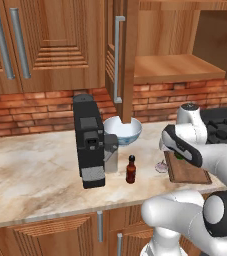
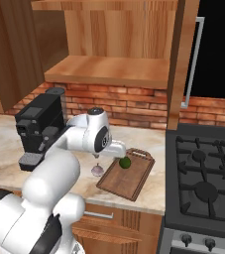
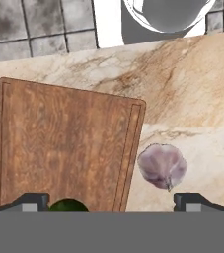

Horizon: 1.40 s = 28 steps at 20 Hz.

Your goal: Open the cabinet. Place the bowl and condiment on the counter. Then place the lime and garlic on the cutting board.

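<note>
- Gripper (image 3: 111, 200) spread wide, holding nothing; two dark fingertips (image 3: 30, 200) far apart at the bottom of the hand view, pointing down over the board's edge.
- Between the tips: one lime (image 3: 67, 205) at the near end of the cutting board (image 3: 64, 143), one garlic (image 3: 162, 166) just beside the board's long edge.
- One lime (image 2: 125, 162), dark green, resting on the cutting board (image 2: 129, 176) near its handle end, close under the hand.
- One garlic (image 2: 97, 170), pale pinkish bulb, lying on the counter (image 2: 5, 144) off the board, just beside its left edge.
- One cutting board (image 1: 187, 170), dark brown with raised rim, flat on the counter (image 1: 30, 175) next to the stove (image 2: 203, 183); only the lime on it.
- One condiment (image 1: 131, 169), small dark bottle with black cap, upright on the counter beside the coffee machine (image 1: 91, 140), near it but apart.
- One bowl (image 1: 122, 129), pale blue-white, on the counter behind and right of the coffee machine; contents not discernible.
- One cabinet (image 2: 109, 49) with both doors swung open, bare wooden shelf showing, one grey bar handle (image 1: 117, 60) seen on the left door's edge.
- Arm (image 2: 64, 163) reaching forward from the base, bent at the elbow, wrist turned downward above the board's left side.
</note>
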### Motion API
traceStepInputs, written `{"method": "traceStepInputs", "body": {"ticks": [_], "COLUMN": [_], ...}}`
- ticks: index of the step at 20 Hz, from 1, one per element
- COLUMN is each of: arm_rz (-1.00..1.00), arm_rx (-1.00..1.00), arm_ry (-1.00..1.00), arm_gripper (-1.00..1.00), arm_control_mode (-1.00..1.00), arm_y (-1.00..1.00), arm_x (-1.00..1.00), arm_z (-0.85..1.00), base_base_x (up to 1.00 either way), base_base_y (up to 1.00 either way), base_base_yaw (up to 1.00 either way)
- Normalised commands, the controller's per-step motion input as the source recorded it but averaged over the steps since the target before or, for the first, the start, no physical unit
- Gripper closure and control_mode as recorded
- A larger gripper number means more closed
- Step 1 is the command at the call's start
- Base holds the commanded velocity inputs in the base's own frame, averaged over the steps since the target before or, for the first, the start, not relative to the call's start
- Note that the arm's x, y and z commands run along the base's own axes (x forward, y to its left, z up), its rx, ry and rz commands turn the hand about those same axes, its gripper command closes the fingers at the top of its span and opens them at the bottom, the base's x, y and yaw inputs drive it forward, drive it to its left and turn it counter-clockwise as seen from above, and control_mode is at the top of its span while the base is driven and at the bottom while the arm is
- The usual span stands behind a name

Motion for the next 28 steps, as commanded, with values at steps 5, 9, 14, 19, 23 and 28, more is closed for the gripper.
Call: {"method": "traceStepInputs", "body": {"ticks": [5,9,14,19,23,28], "arm_rz": [0.04,0.04,0.03,0.02,0.02,0.02], "arm_rx": [0.00,0.00,0.00,0.00,0.00,0.00], "arm_ry": [-0.01,-0.02,-0.05,-0.02,-0.01,-0.02], "arm_gripper": [-1.00,-1.00,-1.00,-1.00,-1.00,-1.00], "arm_control_mode": [-1.00,-1.00,-1.00,-1.00,-1.00,-1.00], "arm_y": [0.36,0.36,0.24,0.11,0.05,0.01], "arm_x": [-0.06,0.00,0.00,-0.02,-0.02,0.00], "arm_z": [0.00,-0.01,-0.03,-0.10,-0.15,-0.13], "base_base_x": [0.00,0.00,0.00,0.00,0.00,0.00], "base_base_y": [0.00,0.00,0.00,0.00,0.00,0.00], "base_base_yaw": [0.00,0.00,0.00,0.00,0.00,0.00]}}
